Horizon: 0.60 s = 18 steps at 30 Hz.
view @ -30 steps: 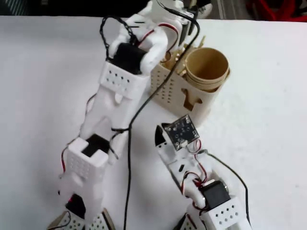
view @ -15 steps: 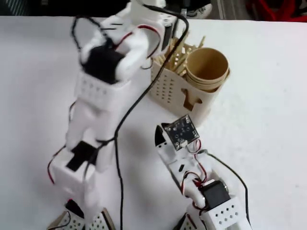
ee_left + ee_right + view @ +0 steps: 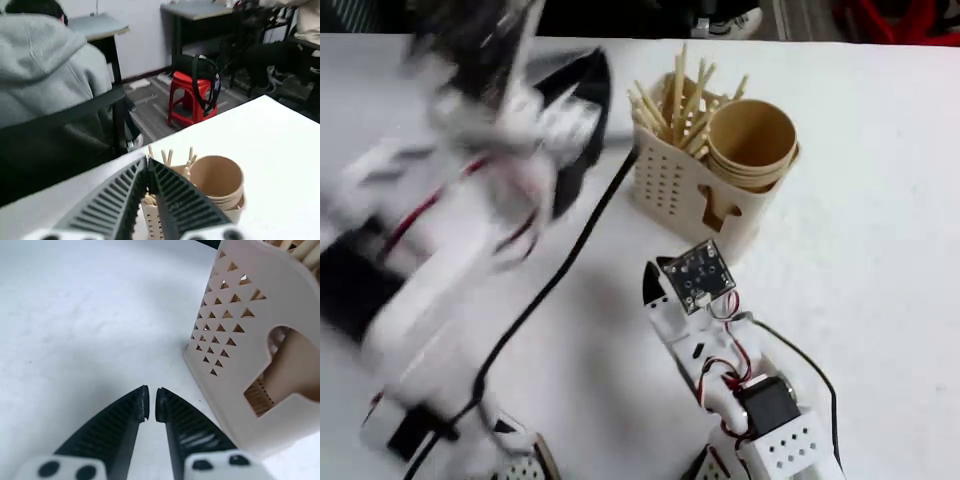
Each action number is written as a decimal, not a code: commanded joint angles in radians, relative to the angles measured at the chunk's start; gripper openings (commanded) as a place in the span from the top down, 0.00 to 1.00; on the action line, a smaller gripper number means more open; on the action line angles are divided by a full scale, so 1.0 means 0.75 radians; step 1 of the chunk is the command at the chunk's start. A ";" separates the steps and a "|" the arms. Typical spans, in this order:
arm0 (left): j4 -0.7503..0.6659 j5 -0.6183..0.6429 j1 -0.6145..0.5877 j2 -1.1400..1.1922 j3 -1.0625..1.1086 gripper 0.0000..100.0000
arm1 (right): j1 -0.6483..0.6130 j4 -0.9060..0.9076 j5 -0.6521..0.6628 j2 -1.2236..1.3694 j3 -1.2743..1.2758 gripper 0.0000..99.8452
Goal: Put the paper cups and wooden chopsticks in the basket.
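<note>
High view first: the cream perforated plastic basket [image 3: 695,195] sits on the white table [image 3: 880,260], and it looks loaded. A nest of tan paper cups [image 3: 752,140] stands mouth-up in one compartment. A bundle of pale wooden chopsticks [image 3: 675,100] stands on end in the compartment beside it, the sticks leaning against one another and the basket wall. That is why they fan out instead of lying flat.

Over to the left wrist view. The left pincer [image 3: 148,167] has its black ribbed jaws pressed together with nothing between them. It is held up off the table, pointing roughly level. Basket, cups and chopsticks lie just past its tips and lower down, apart from it.

Now the right wrist view. The right pincer [image 3: 150,400] is low over the table, its jaws drawn in to a bare sliver of a gap, also holding nothing. The basket wall stands near and ahead of its tips, off to one side, not touching. From above, the right arm [image 3: 720,360] lies on the near side of the basket, pincer end toward it.

My call: with both kinds of item standing inside and both pincers carrying nothing, the job looks as good as finished. Neither pincer is crowding the basket, so the upright sticks run little risk of a knock.
</note>
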 commanded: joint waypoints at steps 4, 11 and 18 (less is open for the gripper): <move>0.104 -0.045 0.019 -0.341 -0.004 0.98 | -0.001 0.140 -0.002 -0.019 -0.160 0.97; 0.127 -0.049 -0.077 -0.615 0.010 0.98 | 0.044 0.529 0.008 -0.019 -0.454 0.97; 0.125 -0.049 -0.173 -0.889 0.323 0.98 | 0.271 0.592 0.008 -0.028 -0.473 0.97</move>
